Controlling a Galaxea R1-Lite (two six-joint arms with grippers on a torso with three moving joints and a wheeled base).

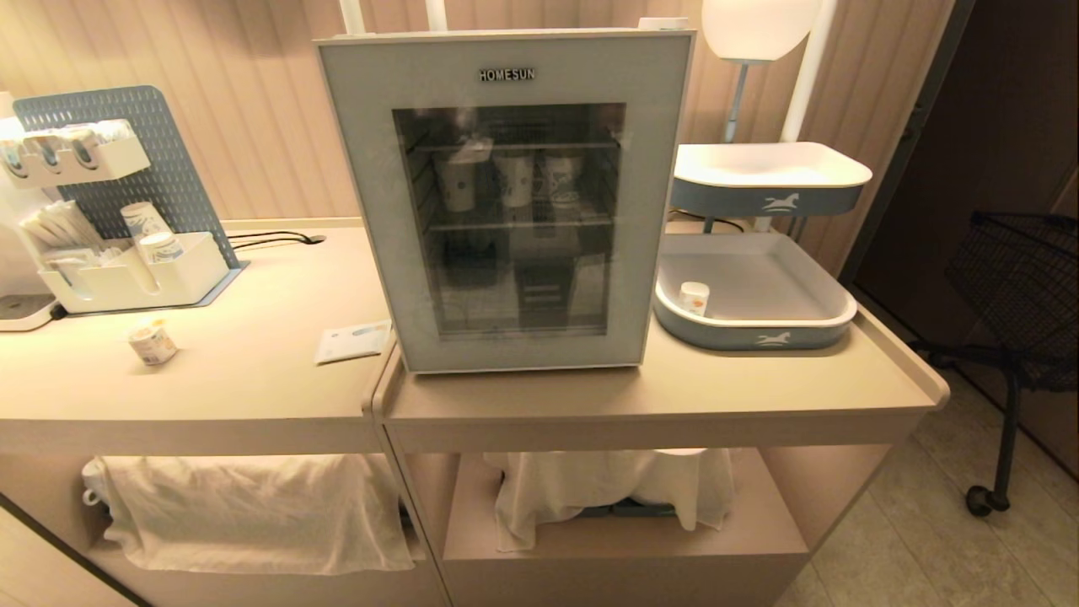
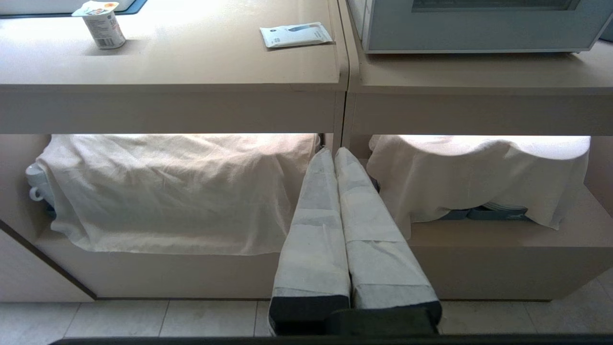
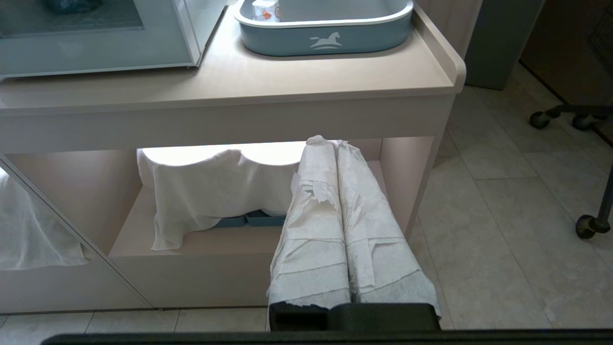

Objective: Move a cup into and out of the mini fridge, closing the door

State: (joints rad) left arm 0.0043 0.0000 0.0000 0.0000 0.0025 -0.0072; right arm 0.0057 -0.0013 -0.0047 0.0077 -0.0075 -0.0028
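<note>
Hanging low before the table, the left tool and right tool both have their fingers pressed together, holding nothing. Nothing looks begun: one cup stands on the table left of the mini fridge, its door closed. Farther in, three paper cups sit on one shelf.

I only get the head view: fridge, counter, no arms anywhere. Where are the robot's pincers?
Observer: Both sit low, in front of the open shelves under the counter. The left pincer is shut and empty.
Operator: And the right one?
Observer: The right pincer is shut too, holding nothing, near a draped white cloth.
Operator: What do the fingers look like?
Observer: The fingers are wrapped in white paper.
</note>
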